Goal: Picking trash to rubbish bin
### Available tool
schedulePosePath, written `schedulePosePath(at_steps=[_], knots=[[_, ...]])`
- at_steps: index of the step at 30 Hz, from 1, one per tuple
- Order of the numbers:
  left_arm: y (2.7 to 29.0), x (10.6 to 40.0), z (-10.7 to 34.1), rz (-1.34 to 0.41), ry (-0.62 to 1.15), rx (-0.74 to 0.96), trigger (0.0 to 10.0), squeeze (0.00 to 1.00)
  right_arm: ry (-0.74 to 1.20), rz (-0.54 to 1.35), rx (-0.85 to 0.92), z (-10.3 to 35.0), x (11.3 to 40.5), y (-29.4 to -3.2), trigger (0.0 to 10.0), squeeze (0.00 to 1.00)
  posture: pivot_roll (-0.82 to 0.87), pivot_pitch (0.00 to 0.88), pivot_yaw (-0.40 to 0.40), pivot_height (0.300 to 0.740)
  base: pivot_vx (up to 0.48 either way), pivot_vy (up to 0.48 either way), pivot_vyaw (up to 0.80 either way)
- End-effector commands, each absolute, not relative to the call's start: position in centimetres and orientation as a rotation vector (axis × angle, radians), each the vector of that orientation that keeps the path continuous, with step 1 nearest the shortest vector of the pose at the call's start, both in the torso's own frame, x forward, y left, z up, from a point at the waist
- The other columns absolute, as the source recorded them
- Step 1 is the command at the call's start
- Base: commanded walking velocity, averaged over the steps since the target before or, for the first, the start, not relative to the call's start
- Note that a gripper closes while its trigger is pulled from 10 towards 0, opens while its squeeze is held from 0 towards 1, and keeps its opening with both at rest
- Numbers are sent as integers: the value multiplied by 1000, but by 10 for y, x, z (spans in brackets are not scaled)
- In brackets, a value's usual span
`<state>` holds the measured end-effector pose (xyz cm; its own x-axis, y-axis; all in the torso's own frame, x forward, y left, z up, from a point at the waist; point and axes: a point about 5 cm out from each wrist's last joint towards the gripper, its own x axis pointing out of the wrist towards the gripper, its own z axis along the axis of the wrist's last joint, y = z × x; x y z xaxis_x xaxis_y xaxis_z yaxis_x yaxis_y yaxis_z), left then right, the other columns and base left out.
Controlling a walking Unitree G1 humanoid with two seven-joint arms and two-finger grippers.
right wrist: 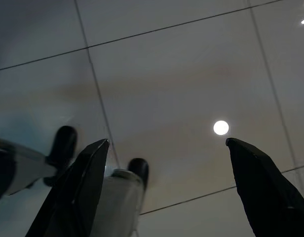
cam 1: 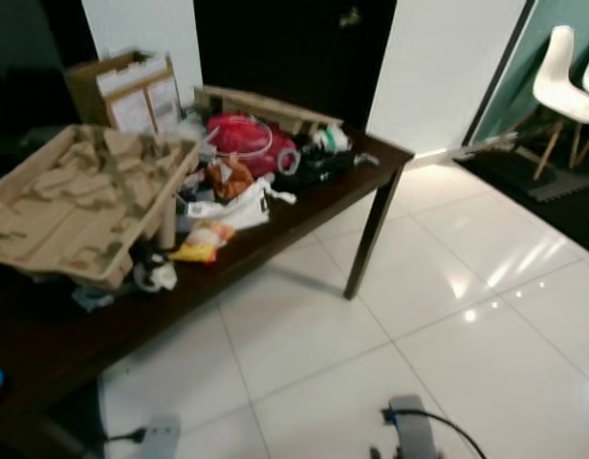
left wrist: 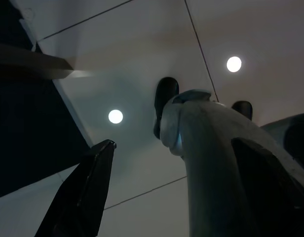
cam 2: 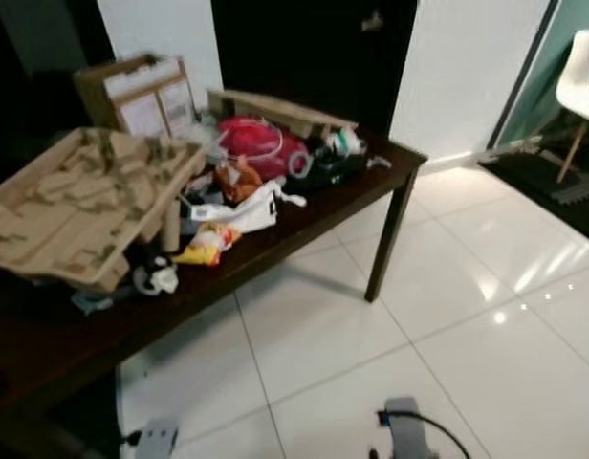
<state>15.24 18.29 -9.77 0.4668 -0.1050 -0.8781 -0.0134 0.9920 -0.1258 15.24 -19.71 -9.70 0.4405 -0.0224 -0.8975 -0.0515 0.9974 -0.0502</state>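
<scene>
Hanging low beside the legs, the left pincer (left wrist: 167, 187) and the right pincer (right wrist: 167, 182), each with its two long black fingers spread wide and pinching nothing, both pointing down at the glossy white tiled floor (cam 1: 447, 316). Showing, between and beside the fingers, the robot's own feet and bright ceiling-light reflections on the tiles.

Showing at the bottom of the head views, just the silver tops of both arms, well short of the dark brown wooden surface (cam 1: 314, 206) standing ahead and to the robot's left.

Lying along that surface, a strip of clutter running from near-left to far-right: a crumpled yellow and orange snack wrapper (cam 1: 203, 241) near the front edge, a white plastic bag with dark print (cam 1: 239, 206) just behind it, an orange wrapper (cam 1: 229, 177) farther back, then a red bag with a white cord (cam 1: 245, 139). Sitting at the near-left, a large moulded brown cardboard tray (cam 1: 75, 201), tilted and resting on the clutter; behind it, an open cardboard box (cam 1: 127, 88). Standing well apart at far right, a white chair (cam 1: 562, 81).

Judging the trash as up, forward and leftward of both pincers, so likely nearer the left arm; needing a raise and a step closer first. Spotting no rubbish bin.
</scene>
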Motion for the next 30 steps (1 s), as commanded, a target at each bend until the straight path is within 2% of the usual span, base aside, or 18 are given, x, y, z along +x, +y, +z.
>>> schedulePosePath(at_steps=[1,30], knots=[[183,151,-98,-59,1090,-115,10000,0,1131,-5,-67,-99,146,-202,10000,0,-3,47,-18,740,0,0,0],[174,163,-94,-95,1062,-127,10000,0,1106,-18,-74,-94,156,-206,10000,0,-16,23,-25,740,0,0,0]])
